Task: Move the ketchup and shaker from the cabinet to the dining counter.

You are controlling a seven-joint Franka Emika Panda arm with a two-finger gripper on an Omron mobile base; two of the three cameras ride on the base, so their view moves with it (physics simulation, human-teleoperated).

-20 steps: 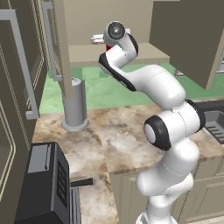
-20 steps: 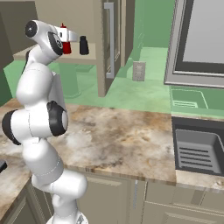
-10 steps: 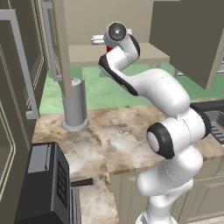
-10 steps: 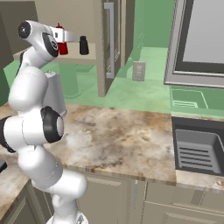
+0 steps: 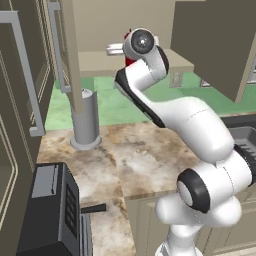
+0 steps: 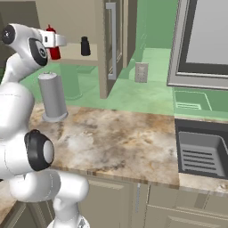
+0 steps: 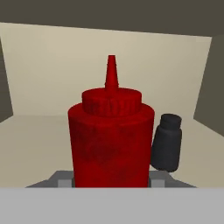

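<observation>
Between the fingers (image 7: 111,181), pinched upright just off the tan wall cabinet (image 7: 39,131) shelf, red cylindrical plastic ketchup bottle (image 7: 111,140) with pointed nozzle, small black tapered shaker (image 7: 167,142) just right and behind, apart.

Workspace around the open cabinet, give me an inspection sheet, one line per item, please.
Surface: mottled marble worktop, under the cabinet.
Job's things: ketchup upright in the gripper at the cabinet shelf's front edge, close in front of the hand; shaker upright on the same shelf, apart from it.
Clutter: tall grey cylinder on the worktop; dark appliance at the near edge.
Grippers: gripper at the ketchup, fingers either side of its middle; ketchup held.
Cables: nothing seen.
Surroundings: sink, green wall with outlet, open cabinet door with bar handle.
</observation>
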